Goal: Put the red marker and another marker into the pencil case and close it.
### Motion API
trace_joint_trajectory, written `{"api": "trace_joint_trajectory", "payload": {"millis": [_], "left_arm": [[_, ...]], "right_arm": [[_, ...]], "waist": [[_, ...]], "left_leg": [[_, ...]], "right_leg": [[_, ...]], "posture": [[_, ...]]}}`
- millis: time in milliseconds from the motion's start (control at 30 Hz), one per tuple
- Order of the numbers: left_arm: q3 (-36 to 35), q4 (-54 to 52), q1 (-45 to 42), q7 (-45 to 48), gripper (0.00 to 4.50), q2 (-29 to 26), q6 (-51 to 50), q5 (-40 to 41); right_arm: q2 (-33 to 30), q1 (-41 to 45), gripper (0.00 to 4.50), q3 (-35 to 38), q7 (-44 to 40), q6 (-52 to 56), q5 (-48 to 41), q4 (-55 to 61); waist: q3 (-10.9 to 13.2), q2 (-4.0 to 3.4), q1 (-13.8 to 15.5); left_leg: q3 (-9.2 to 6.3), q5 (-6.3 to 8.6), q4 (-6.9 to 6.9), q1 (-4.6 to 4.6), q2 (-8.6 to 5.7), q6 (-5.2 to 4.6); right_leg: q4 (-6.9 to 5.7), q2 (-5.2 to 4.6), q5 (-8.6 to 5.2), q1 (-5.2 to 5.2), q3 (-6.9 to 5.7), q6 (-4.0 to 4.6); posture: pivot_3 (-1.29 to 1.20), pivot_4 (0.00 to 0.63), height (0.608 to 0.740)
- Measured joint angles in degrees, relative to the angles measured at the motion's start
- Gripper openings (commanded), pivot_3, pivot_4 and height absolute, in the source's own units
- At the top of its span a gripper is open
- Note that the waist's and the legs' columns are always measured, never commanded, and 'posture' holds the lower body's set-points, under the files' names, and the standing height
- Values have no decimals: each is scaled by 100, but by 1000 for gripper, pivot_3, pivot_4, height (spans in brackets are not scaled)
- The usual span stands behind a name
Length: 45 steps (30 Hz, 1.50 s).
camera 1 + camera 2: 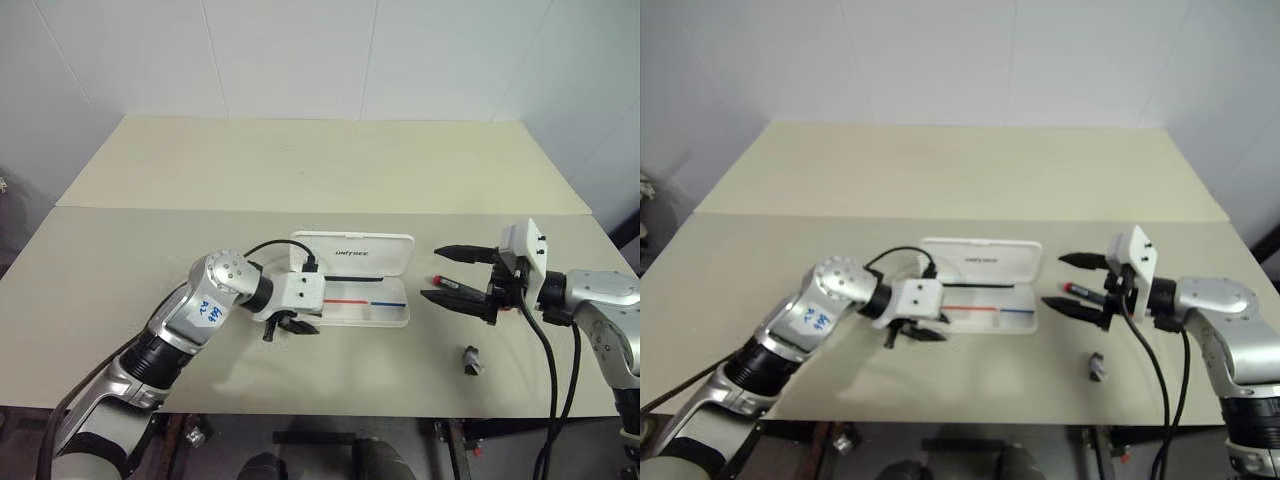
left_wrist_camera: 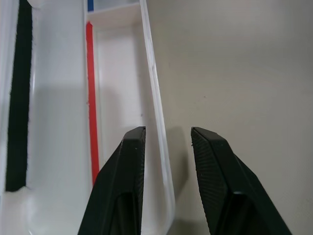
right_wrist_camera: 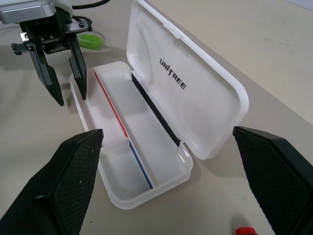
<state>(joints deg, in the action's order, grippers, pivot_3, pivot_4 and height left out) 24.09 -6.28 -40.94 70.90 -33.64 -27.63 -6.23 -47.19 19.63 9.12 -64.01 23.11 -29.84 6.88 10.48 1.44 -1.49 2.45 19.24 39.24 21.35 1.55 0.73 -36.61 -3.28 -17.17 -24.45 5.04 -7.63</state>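
The white pencil case (image 1: pixel 385 316) lies open in the middle of the table, its lid (image 3: pixel 186 83) folded back and red and blue lines inside. My left gripper (image 3: pixel 71 98) is at the case's left end, open, its fingers (image 2: pixel 122 171) straddling the near wall with nothing held. Just beyond that hand lies the light-green highlighter (image 3: pixel 91 40). The red marker (image 1: pixel 447 285) rests on the table right of the case. My right gripper (image 1: pixel 452 274) hovers over it, wide open and pointing at the case.
A small dark grey object (image 1: pixel 472 360) lies near the table's front edge, below my right hand. A black cable loops off my left wrist over the case's left corner. The far half of the table (image 1: pixel 330 160) is bare.
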Motion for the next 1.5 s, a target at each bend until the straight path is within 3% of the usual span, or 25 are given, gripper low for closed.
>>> {"api": "trace_joint_trajectory", "payload": {"millis": [133, 200, 500, 733, 1100, 1500], "left_arm": [[-58, -281, -10, 85, 1373, -51, -122, 259], [-72, -337, -6, 81, 1716, -106, -183, 329], [-1792, -472, 355, 128, 4475, -471, -584, 1815], [-2853, -498, 870, 659, 4475, -1266, -654, 3009], [-3051, -193, 1038, 677, 4475, -1665, 2, 3107], [-3398, -214, 1474, 503, 4475, -1837, 87, 3331]], "right_arm": [[33, 22, 4500, -15, -1, 0, 3, -1], [54, 28, 4500, -35, -2, -1, 4, -1], [-3, 56, 4500, -147, -167, -49, 134, -353], [-404, 795, 4500, -392, -702, -501, 739, -1838], [-742, 2678, 4500, -1594, -1653, -1430, 2407, -4315], [-554, 2829, 4500, -1993, -1766, -1472, 2985, -4976]], "waist": [[0, 0, -11], [0, 0, -8], [0, 0, -13], [0, -1, -42], [4, -6, -69], [4, -6, -175]], "left_leg": [[0, 0, 0, -1, 3, 0], [0, 0, 0, -2, 3, 0], [0, -1, 1, -5, 10, 0], [8, -1, -1, -12, 9, 0], [22, 0, -8, -10, 10, 1], [22, 0, -8, -7, 12, 1]], "right_leg": [[-1, 0, 0, 0, 1, 0], [-2, 0, 0, 0, 1, 0], [-7, -4, 0, 0, 1, 0], [-3, -6, 0, 2, 0, 2], [10, -4, 0, 1, -1, 4], [6, -10, -1, 0, 0, 5]], "posture": [[0, 150, 740], [0, 150, 740], [0, 150, 740], [0, 150, 740], [0, 150, 740], [0, 150, 740]]}}
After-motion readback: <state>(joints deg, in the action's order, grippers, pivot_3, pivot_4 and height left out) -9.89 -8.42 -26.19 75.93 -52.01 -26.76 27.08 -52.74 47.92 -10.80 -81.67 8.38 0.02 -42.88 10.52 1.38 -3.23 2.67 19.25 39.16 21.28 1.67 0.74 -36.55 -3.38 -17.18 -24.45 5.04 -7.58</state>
